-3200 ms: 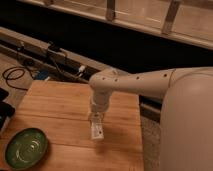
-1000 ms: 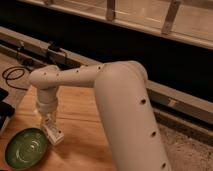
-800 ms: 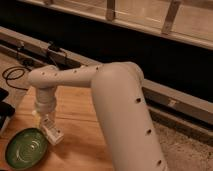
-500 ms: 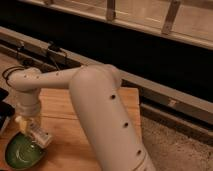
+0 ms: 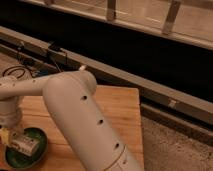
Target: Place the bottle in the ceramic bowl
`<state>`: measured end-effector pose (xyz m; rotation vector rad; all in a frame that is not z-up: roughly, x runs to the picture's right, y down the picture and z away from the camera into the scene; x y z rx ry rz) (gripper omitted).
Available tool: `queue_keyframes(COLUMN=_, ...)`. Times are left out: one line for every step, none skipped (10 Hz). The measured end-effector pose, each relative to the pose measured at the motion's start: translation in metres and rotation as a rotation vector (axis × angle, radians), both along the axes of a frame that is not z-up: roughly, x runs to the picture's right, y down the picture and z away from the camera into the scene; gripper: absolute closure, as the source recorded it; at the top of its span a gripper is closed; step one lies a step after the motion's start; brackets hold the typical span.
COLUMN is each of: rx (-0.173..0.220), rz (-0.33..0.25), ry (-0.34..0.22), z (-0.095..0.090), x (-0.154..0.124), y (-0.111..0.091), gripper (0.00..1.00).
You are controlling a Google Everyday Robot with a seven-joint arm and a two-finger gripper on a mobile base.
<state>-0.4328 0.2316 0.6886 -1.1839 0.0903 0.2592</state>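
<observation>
The ceramic bowl (image 5: 42, 146), green and glossy, sits at the front left corner of the wooden table (image 5: 120, 107). My gripper (image 5: 16, 141) hangs from the white arm (image 5: 75, 115) directly over the bowl's inside. It is shut on the bottle (image 5: 26, 143), well above the bowl's floor. The arm's wrist hides the bowl's left part.
Black cables (image 5: 17, 70) lie behind the table at the left. A long metal rail (image 5: 150, 82) runs along the back, with dark glass above it. Speckled floor (image 5: 175, 145) lies beyond the table's right edge.
The arm has swung left across the table carrying the bottle, from beside the bowl to over it, and has stayed at about the same height.
</observation>
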Motion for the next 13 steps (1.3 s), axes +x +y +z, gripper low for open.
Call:
queue_keyframes(rx=0.001, rz=0.003, ry=0.002, z=0.0008, x=0.0016, y=-0.0020, gripper=0.99)
queue_keyframes(rx=0.001, rz=0.002, ry=0.001, z=0.0002, x=0.0006, y=-0.0011, gripper=0.90)
queue_keyframes(rx=0.000, rz=0.000, ry=0.000, z=0.0001, x=0.0001, y=-0.0001, gripper=0.83)
queue_keyframes(rx=0.000, rz=0.003, ry=0.002, z=0.0009, x=0.0012, y=-0.0012, gripper=0.71)
queue_keyframes(rx=0.001, rz=0.004, ry=0.002, z=0.0009, x=0.0014, y=-0.0016, gripper=0.63)
queue_keyframes(rx=0.000, rz=0.002, ry=0.002, z=0.0007, x=0.0009, y=-0.0010, gripper=0.52)
queue_keyframes(rx=0.000, rz=0.001, ry=0.000, z=0.0001, x=0.0002, y=-0.0005, gripper=0.44)
queue_keyframes(rx=0.000, rz=0.001, ry=0.001, z=0.0002, x=0.0003, y=-0.0005, gripper=0.31)
queue_keyframes(rx=0.000, rz=0.002, ry=0.001, z=0.0004, x=0.0006, y=-0.0010, gripper=0.23)
queue_keyframes(rx=0.000, rz=0.003, ry=0.002, z=0.0009, x=0.0013, y=-0.0013, gripper=0.20)
queue_keyframes(rx=0.000, rz=0.003, ry=0.002, z=0.0009, x=0.0013, y=-0.0013, gripper=0.20)
queue_keyframes(rx=0.000, rz=0.002, ry=0.002, z=0.0007, x=0.0010, y=-0.0010, gripper=0.20)
queue_keyframes(rx=0.000, rz=0.002, ry=0.001, z=0.0005, x=0.0008, y=-0.0010, gripper=0.20)
